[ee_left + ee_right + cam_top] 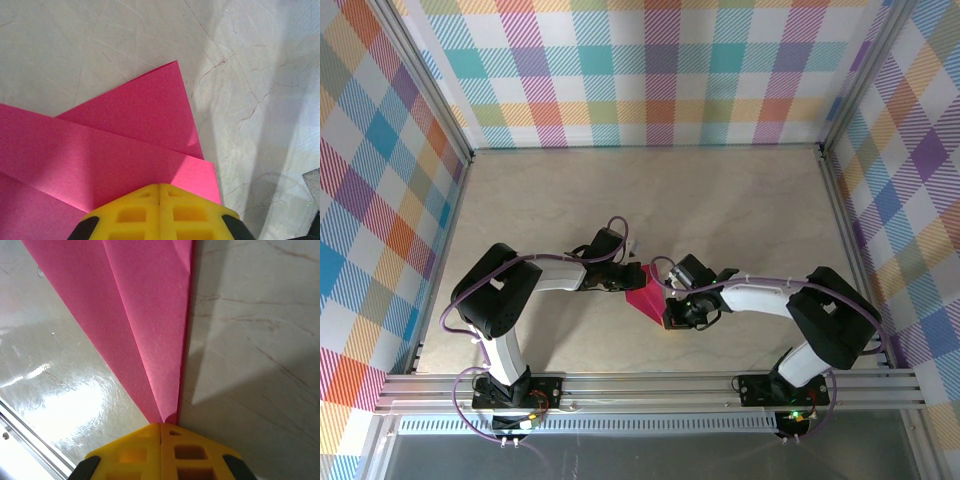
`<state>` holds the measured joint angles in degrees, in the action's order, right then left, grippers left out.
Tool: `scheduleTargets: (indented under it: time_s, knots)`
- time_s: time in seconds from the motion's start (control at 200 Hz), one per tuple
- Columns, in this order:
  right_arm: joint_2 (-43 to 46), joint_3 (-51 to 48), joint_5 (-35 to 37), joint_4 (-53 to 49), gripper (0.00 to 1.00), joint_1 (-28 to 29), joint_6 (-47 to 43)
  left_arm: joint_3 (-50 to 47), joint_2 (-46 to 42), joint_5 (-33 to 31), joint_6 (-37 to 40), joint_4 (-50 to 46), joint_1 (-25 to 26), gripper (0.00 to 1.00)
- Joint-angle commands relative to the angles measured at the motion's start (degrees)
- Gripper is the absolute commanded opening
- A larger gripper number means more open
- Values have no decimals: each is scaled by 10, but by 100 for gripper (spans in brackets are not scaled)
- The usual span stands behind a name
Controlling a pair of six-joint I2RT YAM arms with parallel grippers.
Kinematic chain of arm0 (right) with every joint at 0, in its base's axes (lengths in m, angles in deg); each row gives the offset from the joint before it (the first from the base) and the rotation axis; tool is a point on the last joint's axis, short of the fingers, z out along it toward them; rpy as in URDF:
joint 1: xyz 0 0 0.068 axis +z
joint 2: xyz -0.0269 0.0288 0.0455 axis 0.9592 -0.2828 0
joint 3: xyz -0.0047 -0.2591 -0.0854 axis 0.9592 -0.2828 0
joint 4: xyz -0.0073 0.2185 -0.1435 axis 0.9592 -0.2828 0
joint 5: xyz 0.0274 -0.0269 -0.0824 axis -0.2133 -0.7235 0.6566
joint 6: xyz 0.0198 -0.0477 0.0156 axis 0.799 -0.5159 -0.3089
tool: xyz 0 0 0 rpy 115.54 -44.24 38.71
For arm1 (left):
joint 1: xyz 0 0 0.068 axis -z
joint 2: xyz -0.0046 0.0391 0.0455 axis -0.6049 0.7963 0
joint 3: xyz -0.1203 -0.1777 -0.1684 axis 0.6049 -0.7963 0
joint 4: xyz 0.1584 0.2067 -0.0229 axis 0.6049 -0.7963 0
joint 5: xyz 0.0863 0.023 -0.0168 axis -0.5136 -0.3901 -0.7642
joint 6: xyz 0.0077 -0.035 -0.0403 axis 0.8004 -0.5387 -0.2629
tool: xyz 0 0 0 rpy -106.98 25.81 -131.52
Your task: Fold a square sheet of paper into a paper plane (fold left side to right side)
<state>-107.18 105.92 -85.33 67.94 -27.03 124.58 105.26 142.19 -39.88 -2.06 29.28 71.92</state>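
**Magenta paper held at both ends, nose at the right gripper**

Part-folded into a tapering wedge, the paper lies on the table between the two grippers and touches both. In the top view its long axis runs on a slant, with the wide end far and left and the pointed end near and right.

The left gripper sits at the paper's wide end. Its yellow fingers are pressed together with no gap, and the overlapped layers run in under them. It looks to be pinching that edge, though it could be pressing down on it instead. The right gripper is at the paper's point, fingers likewise pressed together. The creased edges converge into their seam, so it appears to pinch the tip.

From the right wrist camera the paper stretches ahead of the fingertips; from the left one it runs off mostly to the left. Both arms reach inward to the paper with elbows bowed outward and wrists low, one from the paper's left and one from its right. The right gripper is nearer the front.

As a judgement, the left-to-right fold turns on the left gripper carrying its end across the long axis, with the tip held down.
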Motion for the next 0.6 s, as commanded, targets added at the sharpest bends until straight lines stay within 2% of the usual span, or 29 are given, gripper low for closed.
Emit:
scheduleTargets:
  time_s: [0.0, 0.225, 0.285, 0.445, 0.53, 0.595]
  knots:
    - [11, -16, 0, -49, 0, 5, 8, -9, 3, -41, 2, -37, -6, 0]
    - [37, 2, -21, -43, 1, 1, -2, -1, -23, -19, -11, -22, -6, 0]
    - [49, 9, -31, -43, 3, -8, -10, 4, -36, -12, -12, -19, -6, 4]
    - [79, 14, -63, -27, 21, -57, -35, 8, -84, -13, -5, -19, -6, 17]
    - [84, 13, -79, -8, 32, -82, -53, 0, -118, -31, 2, -18, -6, 25]
    - [81, 13, -95, 16, 38, -98, -67, -13, -146, -47, 7, -13, -7, 28]
